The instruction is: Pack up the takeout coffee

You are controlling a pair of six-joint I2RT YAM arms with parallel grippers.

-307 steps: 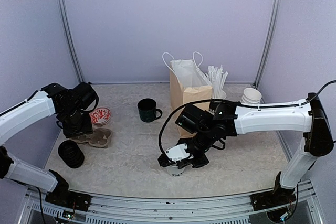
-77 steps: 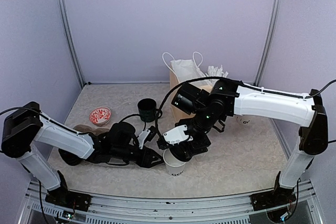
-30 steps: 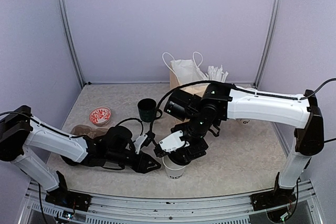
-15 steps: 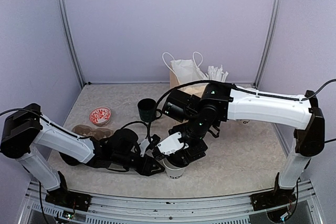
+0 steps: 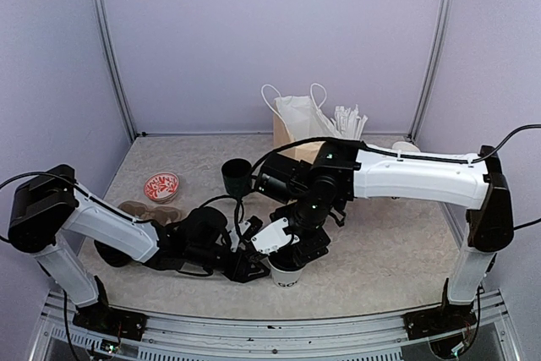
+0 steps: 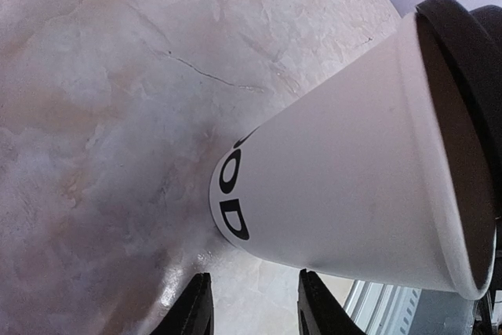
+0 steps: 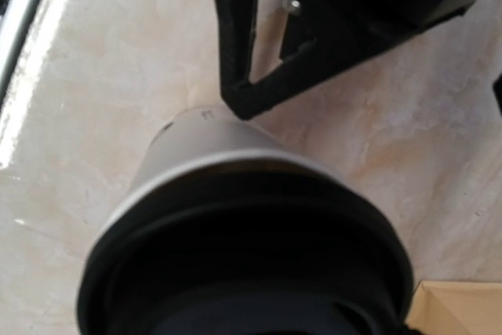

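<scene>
Cup (image 5: pixel 286 274) stands upright front-centre on table (image 5: pixel 389 251), black lid (image 7: pixel 251 264) on top. Right gripper (image 5: pixel 296 247) sits over the lid w/ jaws spread wide; cant tell if it's clamping or just resting there. Left gripper (image 6: pixel 252 304) is low by the cup base, half-open, holding nothing, tips just short of the cup wall. I read this as securing the lid w/ the left as a brace. To do it well I press straight down, keep the cup vertical, and ease the left fingers to the base w/o shoving it sideways. It's thin paper, prob dents easy. Bag (image 5: pixel 297 137) is behind, mouth open, white paper at the top, no cup visible inside. Mug (image 5: pixel 237 177) is near it, inside too dark to tell.
</scene>
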